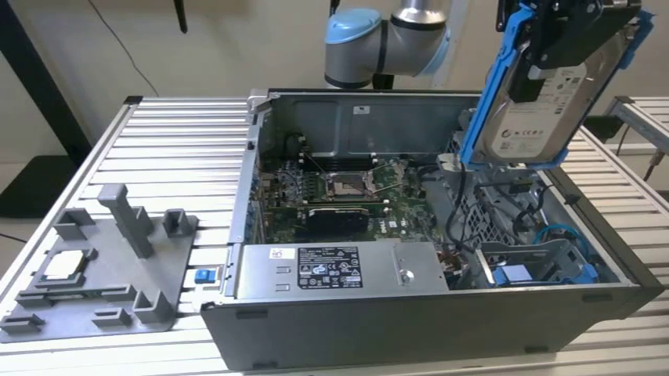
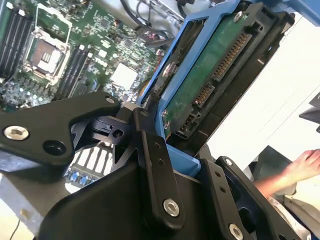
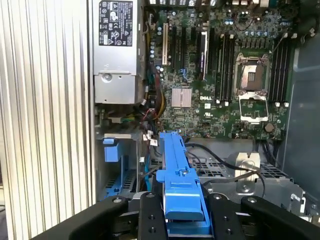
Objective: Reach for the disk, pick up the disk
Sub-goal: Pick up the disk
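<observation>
Gripping the disk point(image 1: 535, 102) by its blue rails, the gripper point(image 1: 569, 35) is clamped on it — lifted above the computer case point(image 1: 418, 313), probably to clear its walls.

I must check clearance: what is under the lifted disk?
The disk, held by the gripper, hangs above the open computer case: cables and a metal cage lie below. The disk covers part of it.

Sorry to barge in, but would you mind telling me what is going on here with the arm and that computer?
The robot arm has its tool clamped on the disk, a hard drive in blue side rails, and holds it in the air above the open computer case. The case lies on a slatted metal table, its motherboard exposed. A person's hand shows in the second wrist view.
</observation>
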